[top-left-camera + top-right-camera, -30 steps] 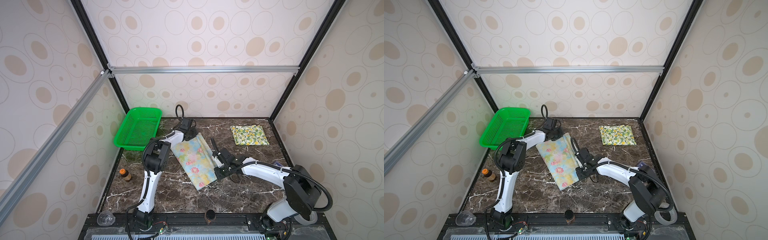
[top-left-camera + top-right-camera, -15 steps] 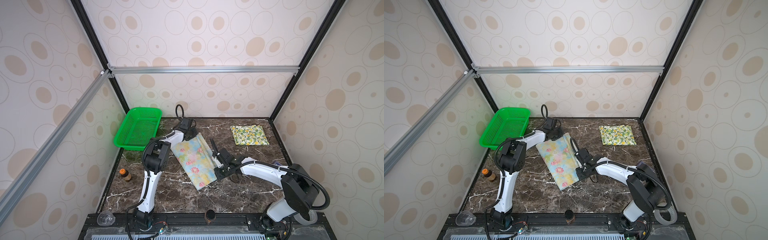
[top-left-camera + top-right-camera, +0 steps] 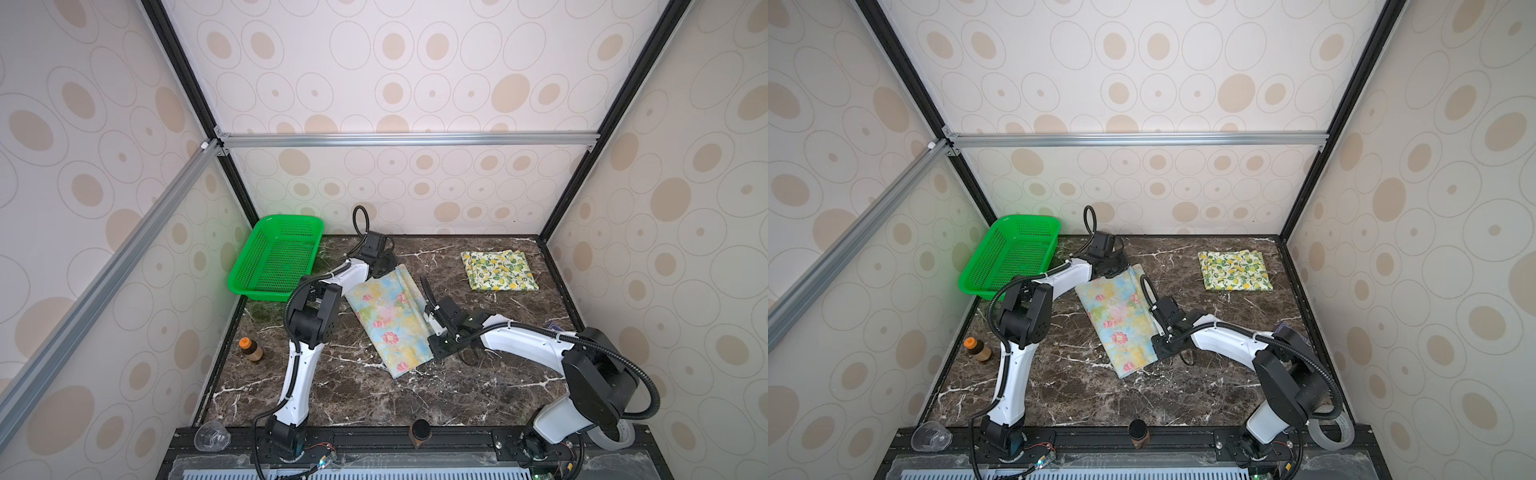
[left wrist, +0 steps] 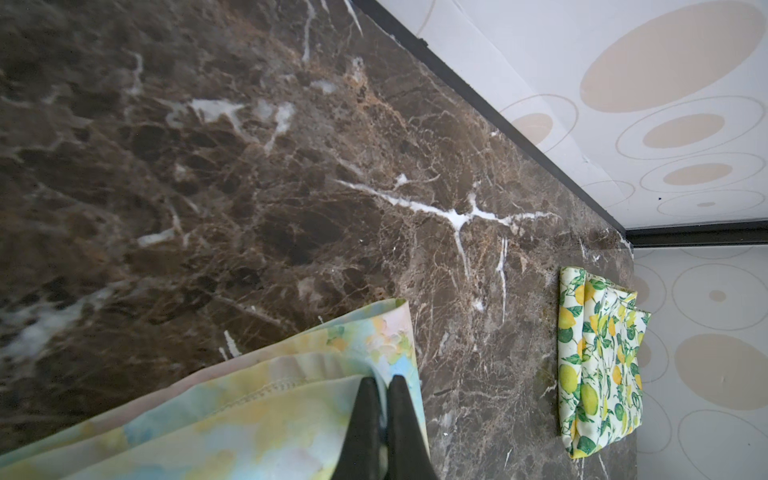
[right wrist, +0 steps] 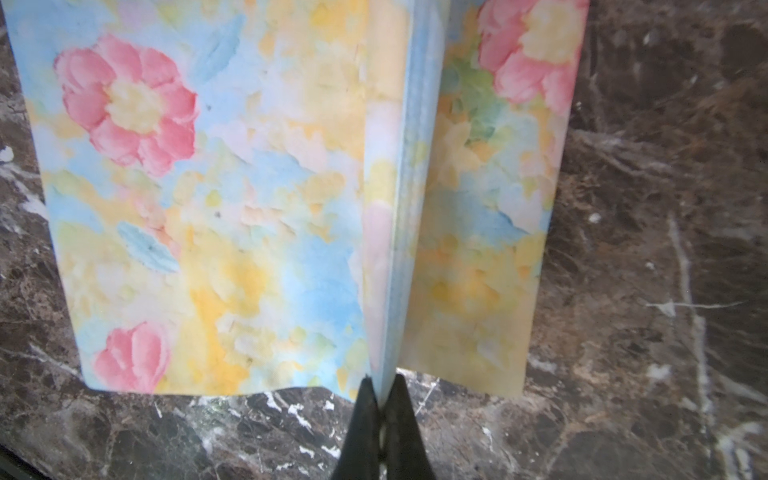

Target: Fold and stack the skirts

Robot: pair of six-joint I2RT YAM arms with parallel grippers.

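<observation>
At far left sits the green basket [image 3: 274,266]. Left gripper [image 4: 382,380] is clamped on the far corner of the pastel floral skirt [image 3: 388,320], lying mid-table; right gripper [image 5: 380,380] is clamped on its raised near-right edge. Lemon skirt [image 3: 500,270] lies folded far right.

Floral skirt [image 4: 249,424] partly outside left wrist view

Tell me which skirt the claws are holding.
The pastel blue-yellow cloth skirt with pink flowers, mid-table: the left claw and right claw each pinch an edge. The cream lemon-print skirt lies folded, untouched, near the far right corner.
</observation>
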